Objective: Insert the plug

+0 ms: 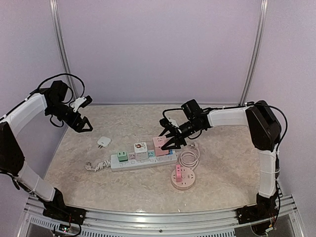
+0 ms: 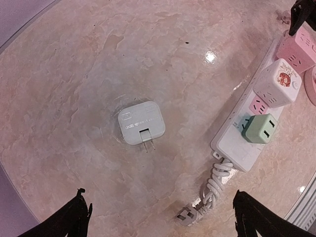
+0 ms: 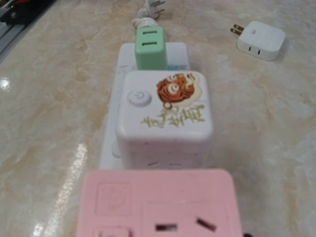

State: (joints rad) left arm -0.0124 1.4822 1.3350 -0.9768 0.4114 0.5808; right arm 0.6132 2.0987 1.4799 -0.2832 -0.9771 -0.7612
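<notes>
A white power strip (image 1: 143, 163) lies mid-table with three cube adapters on it: green (image 1: 122, 156), white with a red print (image 1: 140, 149), and pink (image 1: 160, 144). My right gripper (image 1: 171, 142) reaches in from the right, its fingers on either side of the pink cube, shut on it. The right wrist view shows that pink cube (image 3: 158, 202) filling the bottom edge, with the fingers themselves out of frame. A loose white plug (image 1: 102, 141) lies flat left of the strip, prongs out (image 2: 140, 122). My left gripper (image 1: 84, 126) hangs open above it (image 2: 160, 197), holding nothing.
The strip's own cord and plug (image 2: 187, 216) lie bundled at its left end. A round pink socket (image 1: 183, 177) and a coiled white cord (image 1: 189, 158) sit right of the strip. Walls close the table at the back and sides.
</notes>
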